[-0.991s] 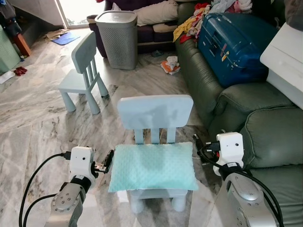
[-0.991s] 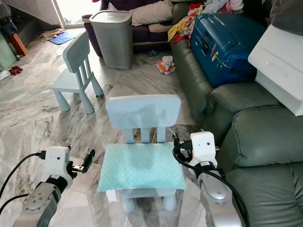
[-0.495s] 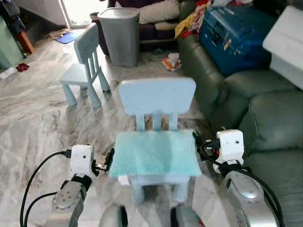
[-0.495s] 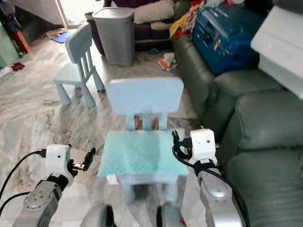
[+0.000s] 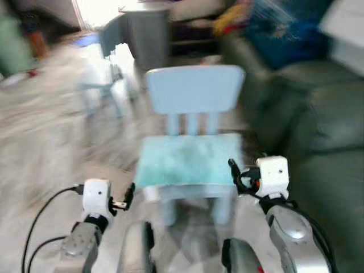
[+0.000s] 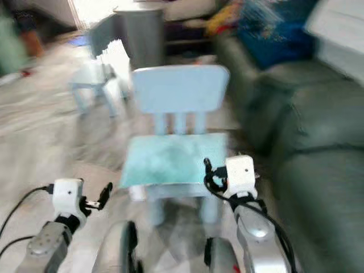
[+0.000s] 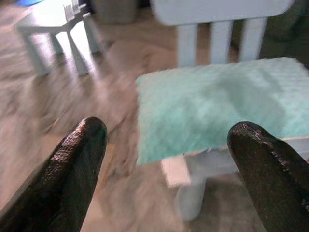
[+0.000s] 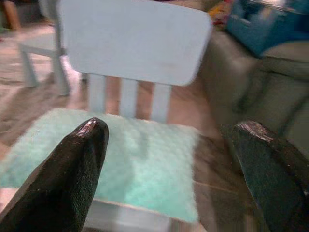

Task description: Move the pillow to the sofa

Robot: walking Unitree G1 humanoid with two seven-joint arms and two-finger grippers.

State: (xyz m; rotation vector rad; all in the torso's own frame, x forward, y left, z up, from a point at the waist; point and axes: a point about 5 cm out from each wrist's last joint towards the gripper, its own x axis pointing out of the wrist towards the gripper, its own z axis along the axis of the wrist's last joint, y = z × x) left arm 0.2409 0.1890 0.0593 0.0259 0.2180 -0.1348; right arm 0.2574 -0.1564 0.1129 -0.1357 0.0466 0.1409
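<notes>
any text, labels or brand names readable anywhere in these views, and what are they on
No text can be read.
The head views are blurred by motion.
The pillow, the chair and the sofa show no print.
The blue suitcase is too blurred to tell whether it bears a label.
The white tag hanging under the pillow looks blank, though blurred.

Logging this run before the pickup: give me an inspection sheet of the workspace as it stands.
Surface: pale blue child's chair, upright on marbled floor.
Job's things: mint green pillow lies flat on the seat; dark green sofa to the robot's right.
Clutter: blue suitcase on the sofa; grey bin, second chair behind.
Grippers: left gripper and right gripper open, flanking the pillow, apart from it.
Cables: black leads at both wrists.
Surroundings: head views blurred.
</notes>
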